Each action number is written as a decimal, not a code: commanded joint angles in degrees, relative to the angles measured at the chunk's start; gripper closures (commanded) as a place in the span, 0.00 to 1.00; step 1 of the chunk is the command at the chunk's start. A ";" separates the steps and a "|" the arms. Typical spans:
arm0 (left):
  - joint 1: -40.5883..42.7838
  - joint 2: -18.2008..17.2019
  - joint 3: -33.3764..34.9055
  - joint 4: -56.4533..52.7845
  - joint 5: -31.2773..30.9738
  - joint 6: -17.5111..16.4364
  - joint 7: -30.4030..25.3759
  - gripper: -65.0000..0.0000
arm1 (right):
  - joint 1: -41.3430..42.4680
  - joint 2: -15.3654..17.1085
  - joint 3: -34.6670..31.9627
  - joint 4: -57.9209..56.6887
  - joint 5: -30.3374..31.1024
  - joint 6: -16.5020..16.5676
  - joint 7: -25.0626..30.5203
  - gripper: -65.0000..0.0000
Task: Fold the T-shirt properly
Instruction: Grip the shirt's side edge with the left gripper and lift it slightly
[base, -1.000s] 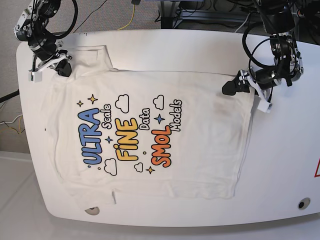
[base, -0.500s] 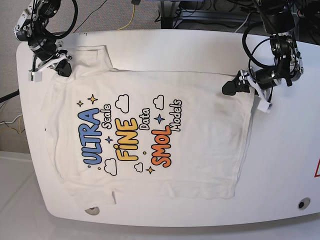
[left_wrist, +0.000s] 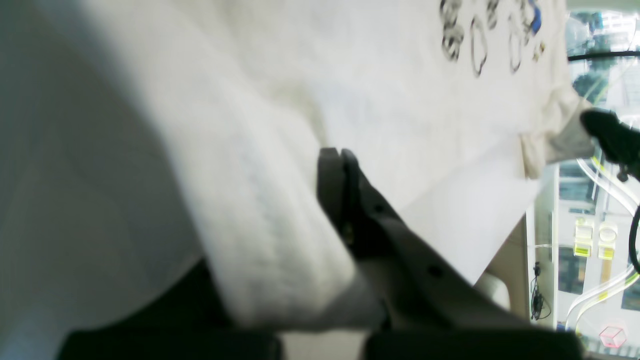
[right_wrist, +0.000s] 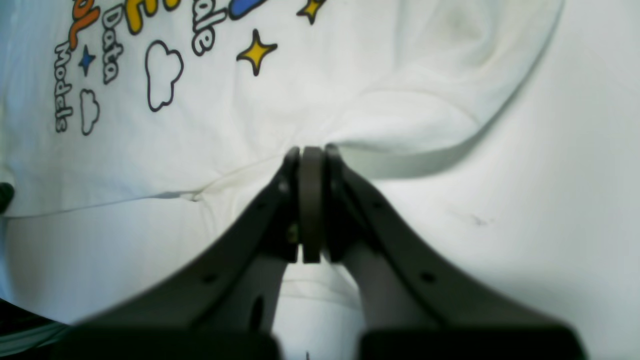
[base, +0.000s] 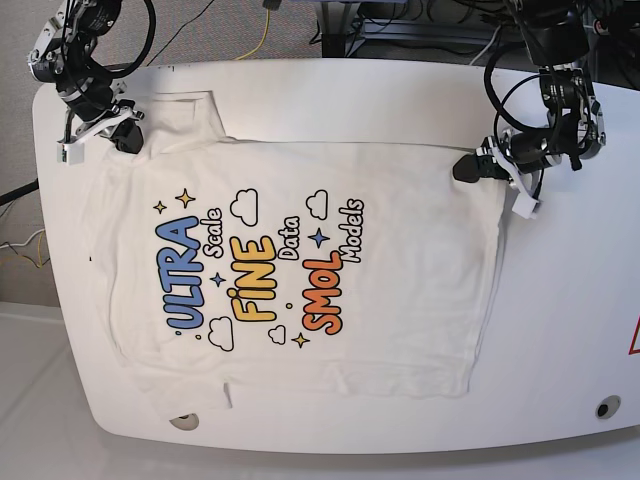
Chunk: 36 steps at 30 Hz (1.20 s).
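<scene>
The white T-shirt (base: 300, 260) lies spread flat, print up, on the white table (base: 570, 330). My right gripper (base: 128, 135) is at the shirt's far left corner by the sleeve. In the right wrist view this gripper (right_wrist: 311, 150) is shut, with a thin ridge of the T-shirt (right_wrist: 350, 100) pinched between its fingers. My left gripper (base: 466, 168) sits at the shirt's far right corner, on the hem. In the left wrist view the left gripper (left_wrist: 336, 152) is shut on a thin edge of the T-shirt (left_wrist: 375, 75); the cloth hides one finger.
Cables (base: 265, 30) and equipment run behind the table's far edge. A round hole (base: 606, 408) is near the front right edge and another (base: 184, 421) near the front left. A red mark (base: 634, 340) shows at the right edge.
My left gripper has shut on the shirt's hem corner and shifted slightly up and right. The right gripper and the shirt's body stay as they were.
</scene>
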<state>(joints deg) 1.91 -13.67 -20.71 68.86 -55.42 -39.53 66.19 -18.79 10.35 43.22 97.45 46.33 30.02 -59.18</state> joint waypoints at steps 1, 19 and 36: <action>-0.29 -0.53 -0.17 0.46 0.87 0.01 1.02 0.94 | 0.28 0.95 0.25 0.79 0.93 0.18 0.94 0.99; -0.29 -0.53 -0.26 0.46 0.78 0.01 1.02 0.96 | 0.28 1.04 0.16 0.79 0.93 0.18 0.94 0.99; 0.15 -0.53 -0.26 0.72 0.78 0.10 1.10 0.96 | -0.16 0.86 0.16 0.79 0.93 0.18 0.85 0.99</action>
<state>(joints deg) 1.91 -13.67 -20.73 68.88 -55.81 -39.55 66.41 -18.94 10.33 43.13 97.45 46.33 30.02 -59.18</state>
